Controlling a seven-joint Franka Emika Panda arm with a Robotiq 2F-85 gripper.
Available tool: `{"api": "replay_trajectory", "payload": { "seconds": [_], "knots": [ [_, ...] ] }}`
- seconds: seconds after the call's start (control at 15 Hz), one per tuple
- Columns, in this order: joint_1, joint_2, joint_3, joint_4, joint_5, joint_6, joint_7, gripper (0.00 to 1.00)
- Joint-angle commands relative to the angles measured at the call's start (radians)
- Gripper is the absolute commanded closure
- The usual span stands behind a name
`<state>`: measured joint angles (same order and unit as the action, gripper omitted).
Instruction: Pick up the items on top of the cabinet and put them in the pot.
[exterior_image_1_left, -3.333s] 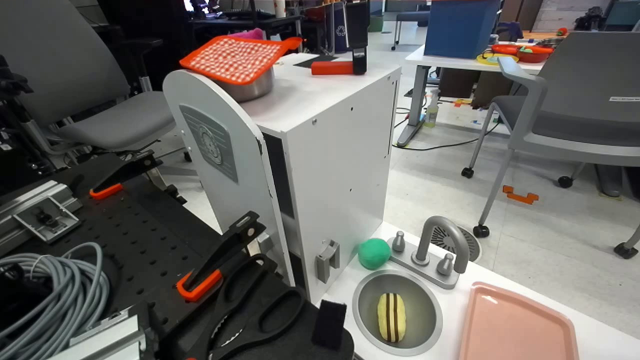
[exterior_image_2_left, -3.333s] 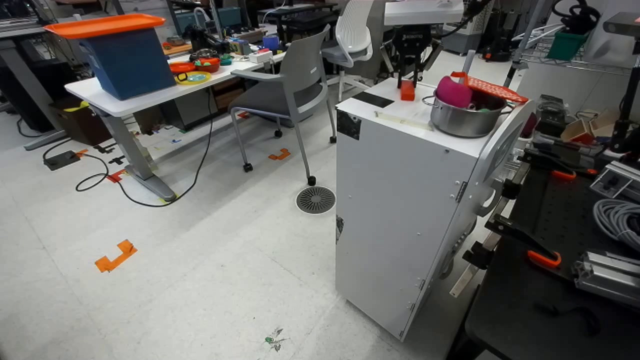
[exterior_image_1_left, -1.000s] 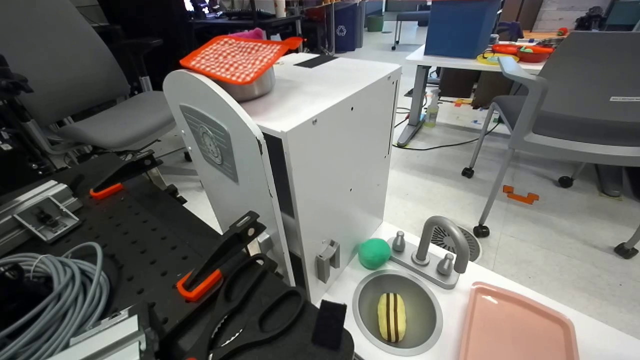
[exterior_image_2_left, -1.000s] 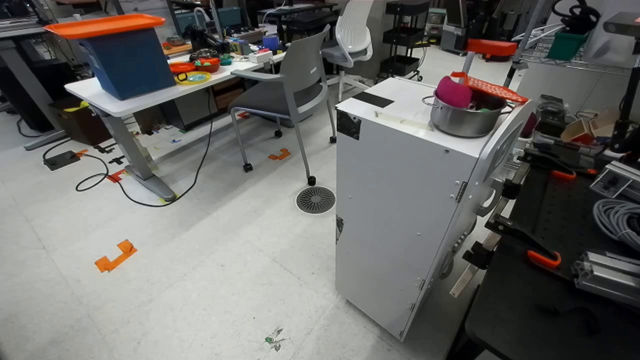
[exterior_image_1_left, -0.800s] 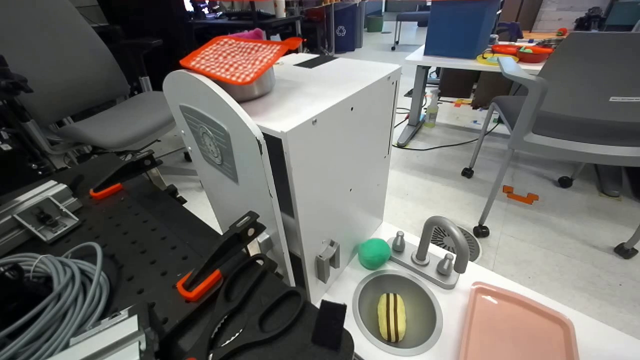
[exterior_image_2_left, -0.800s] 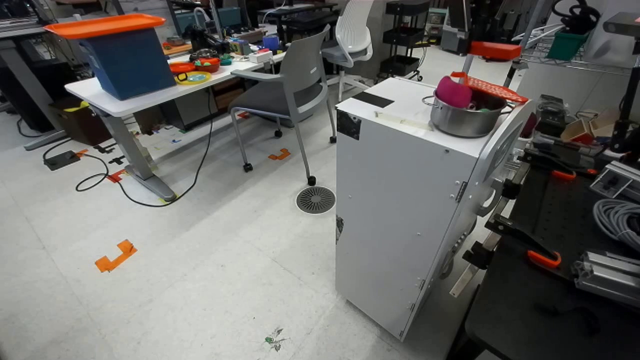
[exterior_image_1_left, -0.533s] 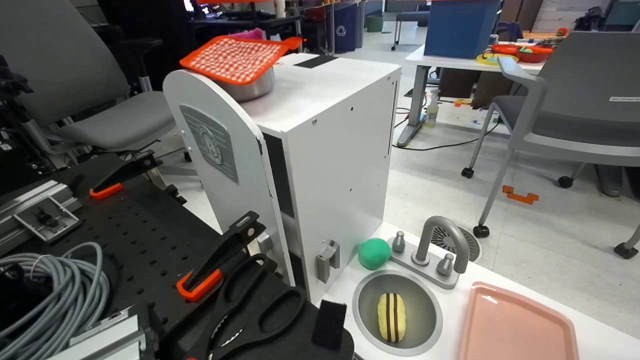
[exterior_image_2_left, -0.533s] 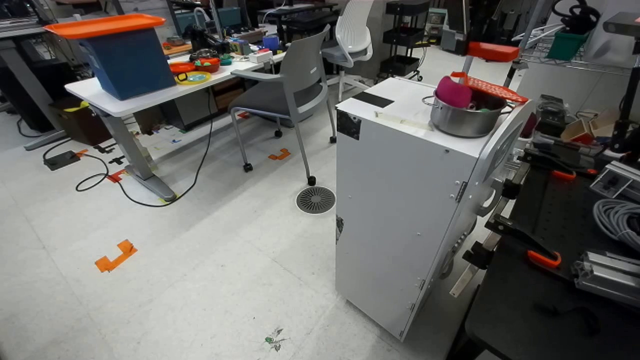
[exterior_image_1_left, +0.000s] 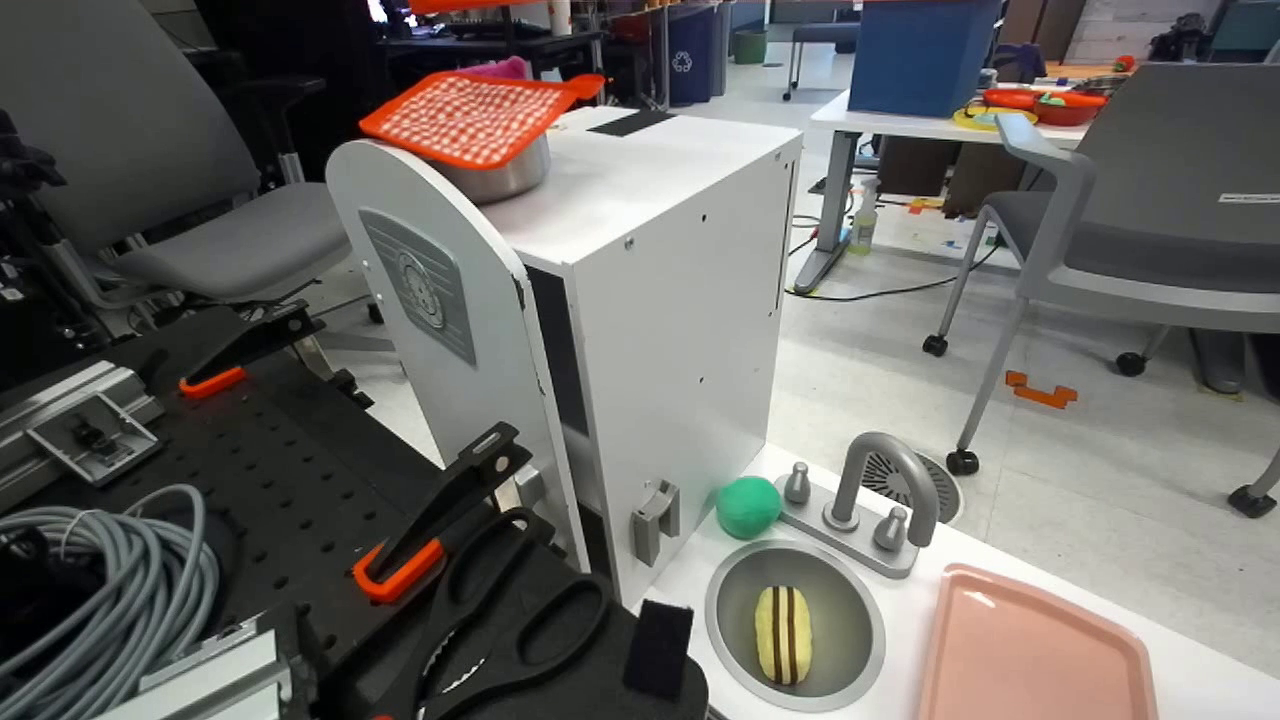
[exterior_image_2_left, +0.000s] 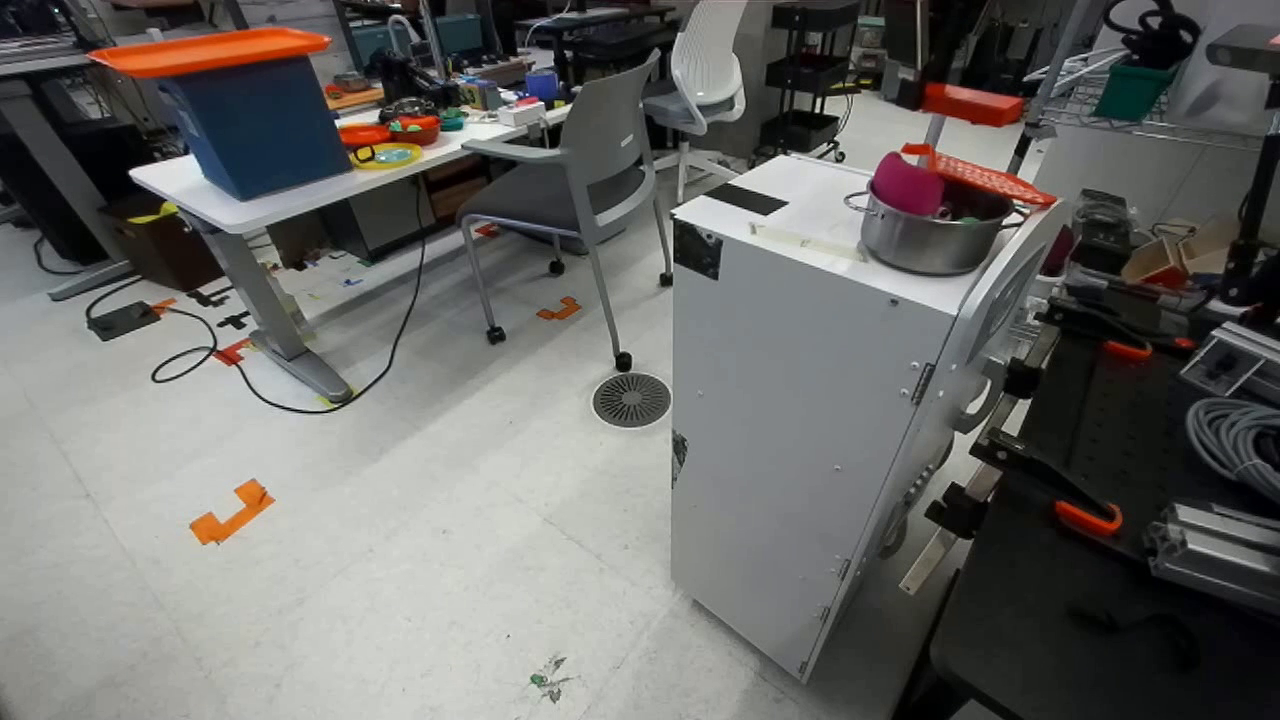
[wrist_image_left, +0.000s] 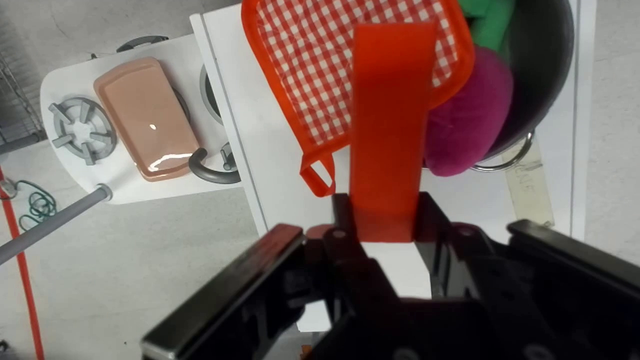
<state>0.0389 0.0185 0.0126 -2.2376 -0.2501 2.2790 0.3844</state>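
Observation:
My gripper (wrist_image_left: 384, 215) is shut on an orange-red block (wrist_image_left: 392, 130), held up in the air by one end. The block also shows in both exterior views (exterior_image_2_left: 972, 104) (exterior_image_1_left: 465, 5), above the white cabinet (exterior_image_2_left: 800, 420). The steel pot (exterior_image_2_left: 930, 240) stands on the cabinet top; its dark inside (wrist_image_left: 542, 65) shows in the wrist view. A magenta plush item (exterior_image_2_left: 905, 185) and a green item (wrist_image_left: 492, 25) are in the pot. A red-checked pot holder (exterior_image_1_left: 470, 118) lies across the pot's rim. In the wrist view the block covers part of the pot holder.
Beside the cabinet are a sink (exterior_image_1_left: 868, 670) holding a yellow striped item (exterior_image_1_left: 783, 635), a green ball (exterior_image_1_left: 748, 507), a grey faucet (exterior_image_1_left: 890, 450) and a pink tray (exterior_image_1_left: 1035, 650). A black table (exterior_image_1_left: 290, 480) with clamps and scissors adjoins the cabinet door.
Since about three seconds ago, the gripper has lifted the block off the cabinet top and carried it toward the pot's side. In the last second it has shifted slightly. The pot has not moved.

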Motion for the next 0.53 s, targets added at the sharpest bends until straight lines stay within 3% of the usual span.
{"api": "replay_trajectory", "payload": {
  "seconds": [0.0,0.13,0.2,0.33,0.47],
  "knots": [
    [0.001,-0.027,0.007,-0.025,-0.023,0.021,0.02,0.92],
    [0.001,-0.029,0.009,-0.027,-0.02,0.017,0.014,0.92],
    [0.002,-0.03,0.01,-0.029,-0.018,0.016,0.01,0.42],
    [0.002,-0.03,0.011,-0.029,-0.011,0.013,0.01,0.36],
    [0.002,-0.031,0.012,-0.03,-0.007,0.011,0.01,0.21]
  ]
}}
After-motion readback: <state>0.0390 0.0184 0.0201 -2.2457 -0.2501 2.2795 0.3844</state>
